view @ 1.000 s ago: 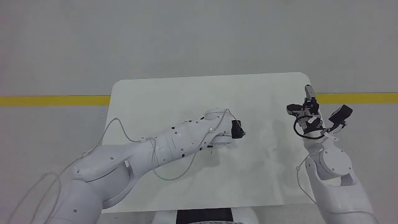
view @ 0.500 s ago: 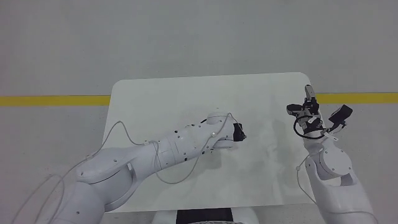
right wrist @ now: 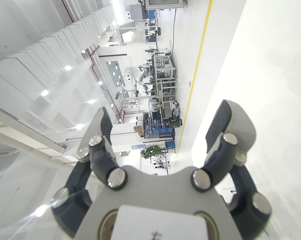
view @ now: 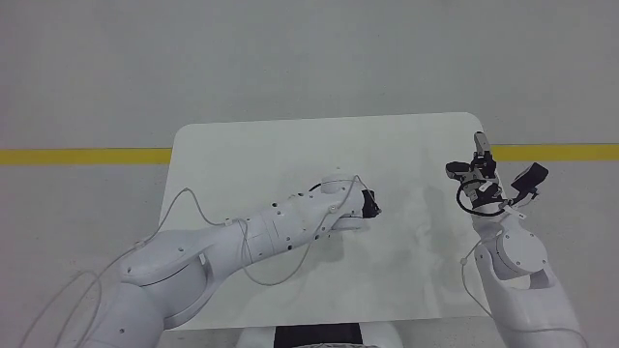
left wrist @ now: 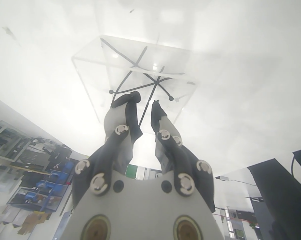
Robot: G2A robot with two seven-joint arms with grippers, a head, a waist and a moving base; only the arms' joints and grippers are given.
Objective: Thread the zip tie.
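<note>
Several black zip ties (left wrist: 150,79) lie crossed in a clear plastic box (left wrist: 90,76) on the white table (view: 290,155). My left gripper (left wrist: 143,102) is at the box's near wall, near the table's middle (view: 370,204). Its fingers (left wrist: 131,106) stand slightly apart, open, and one zip tie strand (left wrist: 146,106) runs through the gap between them. I cannot tell whether they touch it. My right gripper (right wrist: 163,123) is open and holds nothing. It is raised over the table's right edge (view: 479,161), pointing away from the table.
The table's right edge (view: 481,126) lies close to the right arm. Bare tabletop spreads around the box on all sides. A yellow floor line (view: 87,156) runs behind the table.
The left gripper has hardly moved. The right arm has kept still.
</note>
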